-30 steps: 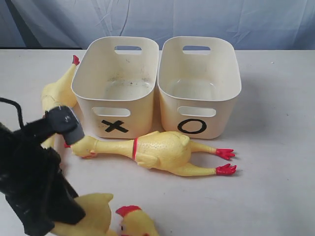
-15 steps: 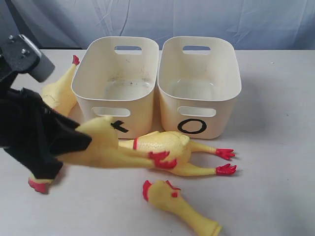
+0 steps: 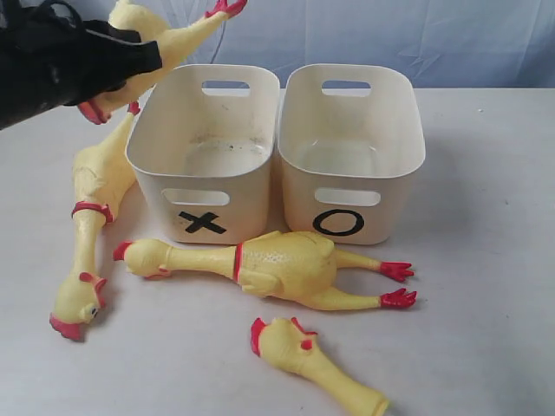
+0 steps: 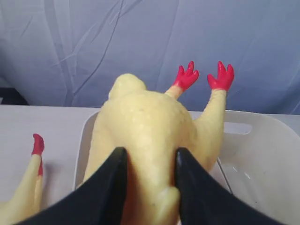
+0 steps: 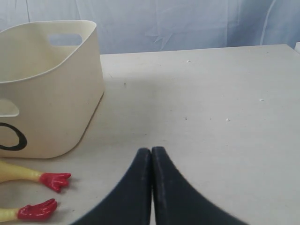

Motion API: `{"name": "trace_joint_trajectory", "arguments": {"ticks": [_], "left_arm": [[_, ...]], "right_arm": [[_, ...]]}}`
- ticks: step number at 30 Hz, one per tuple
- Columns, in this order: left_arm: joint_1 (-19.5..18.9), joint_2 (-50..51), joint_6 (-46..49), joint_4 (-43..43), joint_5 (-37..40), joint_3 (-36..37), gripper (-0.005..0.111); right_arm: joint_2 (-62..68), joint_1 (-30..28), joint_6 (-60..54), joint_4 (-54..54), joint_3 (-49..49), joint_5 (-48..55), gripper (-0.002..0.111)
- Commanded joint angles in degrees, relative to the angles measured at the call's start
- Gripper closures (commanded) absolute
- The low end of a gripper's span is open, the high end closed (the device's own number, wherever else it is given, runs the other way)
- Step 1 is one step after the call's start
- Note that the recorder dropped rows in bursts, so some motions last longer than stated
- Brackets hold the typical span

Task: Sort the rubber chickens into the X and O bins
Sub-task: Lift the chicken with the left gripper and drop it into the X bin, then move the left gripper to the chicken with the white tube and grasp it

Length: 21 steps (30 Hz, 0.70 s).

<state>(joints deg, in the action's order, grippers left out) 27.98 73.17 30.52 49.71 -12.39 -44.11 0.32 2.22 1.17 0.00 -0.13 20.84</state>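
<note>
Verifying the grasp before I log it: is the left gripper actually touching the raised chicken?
Touching. The left wrist view shows the left gripper with both fingers pressed into the raised chicken.

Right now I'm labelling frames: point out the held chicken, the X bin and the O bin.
held chicken (image 4: 145,117), left wrist view, its body.
X bin (image 3: 247,217), exterior view, front wall.
O bin (image 3: 386,221), exterior view, front wall.

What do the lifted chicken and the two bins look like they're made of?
The lifted chicken: likely soft rubber or vinyl, matte, with pebbled skin; it seems to pinch in where the left gripper clamps it. The X bin and O bin: probably rigid moulded plastic, smooth cream, with thin even walls and cut slot handles.
</note>
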Motion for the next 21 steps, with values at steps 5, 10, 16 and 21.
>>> {"name": "trace_joint_trajectory", "arguments": {"ticks": [5, 10, 16, 21], "left_arm": [[0.3, 5.9, -4.5, -6.1, -0.8, -4.2, 0.100], [0.3, 6.3, -4.6, -10.8, 0.1, -4.2, 0.076], [0.3, 6.3, -4.6, -11.0, 2.0, -4.2, 0.042], [0.3, 5.8, -8.7, -10.6, 10.4, -4.2, 0.034]], "right_arm": [[-0.3, 0.2, 0.0, 0.0, 0.1, -0.1, 0.108], [-0.3, 0.2, 0.0, 0.0, 0.1, -0.1, 0.108], [-0.3, 0.2, 0.0, 0.0, 0.1, -0.1, 0.108], [-0.3, 0.2, 0.0, 0.0, 0.1, -0.1, 0.108]]}}
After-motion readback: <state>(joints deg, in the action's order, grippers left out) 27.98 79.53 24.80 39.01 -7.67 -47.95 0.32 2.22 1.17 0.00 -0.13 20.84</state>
